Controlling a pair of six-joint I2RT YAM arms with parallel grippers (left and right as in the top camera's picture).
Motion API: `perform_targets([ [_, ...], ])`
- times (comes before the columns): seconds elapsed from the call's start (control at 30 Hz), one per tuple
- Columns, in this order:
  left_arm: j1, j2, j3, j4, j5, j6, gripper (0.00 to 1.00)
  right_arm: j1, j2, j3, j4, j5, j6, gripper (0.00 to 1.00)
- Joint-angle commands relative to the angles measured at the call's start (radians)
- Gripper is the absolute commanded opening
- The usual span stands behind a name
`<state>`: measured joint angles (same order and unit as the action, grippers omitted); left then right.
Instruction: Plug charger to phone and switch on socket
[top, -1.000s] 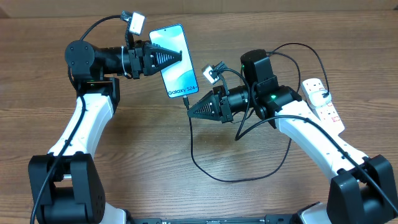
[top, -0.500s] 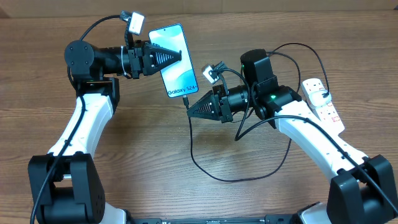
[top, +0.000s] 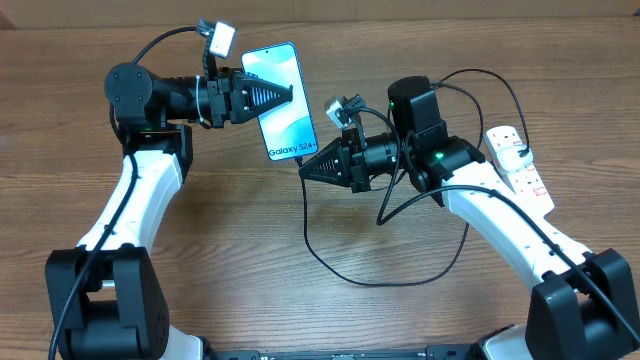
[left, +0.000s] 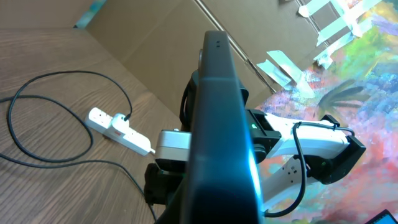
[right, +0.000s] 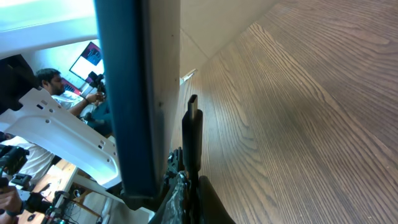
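Pinches the phone (top: 283, 122) edgewise between the left gripper's (top: 291, 91) fingers, over the table's (top: 240, 250) far middle. Clamps the charger (top: 304, 215) plug in the right gripper (top: 303, 170), just beside the phone's lower end. Shows the socket (top: 520, 160) at the right edge.

built alike on both sides: glossy white shells along the left arm (top: 138, 195) and the right arm (top: 505, 225), round black joint housings, and blocky black bases (top: 100, 300) at the near edge. tapers at each end into a ribbed black wedge, the left gripper (top: 288, 92) and the right gripper (top: 303, 170), each topped by a small white wrist camera (top: 220, 38) on a bracket. trails thin black cables (top: 165, 42) from the cameras back along the links, and shows a small green light (top: 437, 155) on the right arm's black housing.
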<state>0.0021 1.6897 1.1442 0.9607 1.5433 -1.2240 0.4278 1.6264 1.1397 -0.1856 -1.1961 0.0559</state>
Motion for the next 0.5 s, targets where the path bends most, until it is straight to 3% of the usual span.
perform_targets([
  [0.0,0.008,-0.001,0.010,0.006,-0.019,0.013,0.04,0.004,0.004,0.027,-0.024,0.006,-0.008,0.04],
  [0.17,0.026,-0.001,0.010,0.005,-0.061,0.012,0.04,0.004,0.004,0.027,-0.128,0.006,-0.058,0.04],
  [0.47,0.025,-0.001,0.010,0.005,-0.062,0.012,0.04,0.004,0.004,0.027,-0.127,-0.048,-0.065,0.04],
])
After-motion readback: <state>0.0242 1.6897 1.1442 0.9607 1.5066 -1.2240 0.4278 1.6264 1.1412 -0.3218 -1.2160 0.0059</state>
